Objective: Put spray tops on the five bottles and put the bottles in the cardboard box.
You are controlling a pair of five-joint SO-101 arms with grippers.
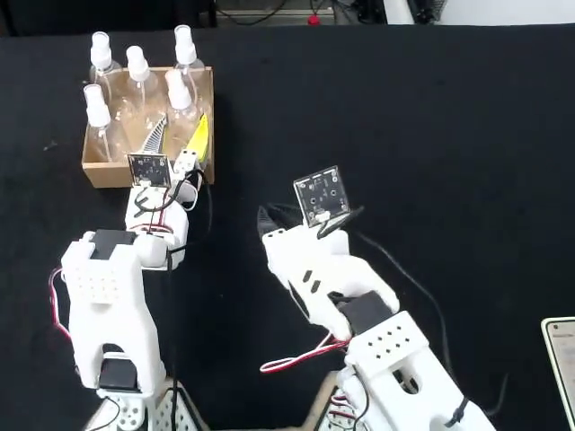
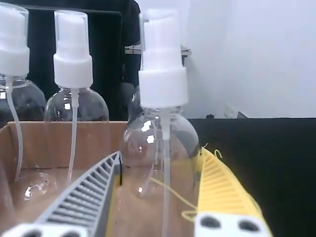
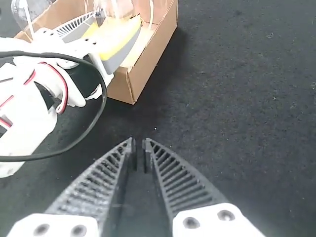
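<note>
The cardboard box [image 1: 103,172] sits at the table's far left with several clear bottles standing in it, each with a white spray top. My left gripper [image 1: 184,121] reaches over the box's near wall, closed on a bottle. Its grey finger [image 2: 84,192] and yellow finger [image 2: 222,187] flank the near-right bottle [image 2: 160,133], which stands upright on the box floor. Two more capped bottles [image 2: 74,98] stand behind it. My right gripper [image 3: 138,148] hovers low over the black table, right of the box [image 3: 148,64], shut with nothing held.
The black cloth stretches right of the box and beyond the right arm. A white card [image 1: 561,359] lies at the right edge. The left arm's black cable [image 3: 94,113] loops near the box's corner.
</note>
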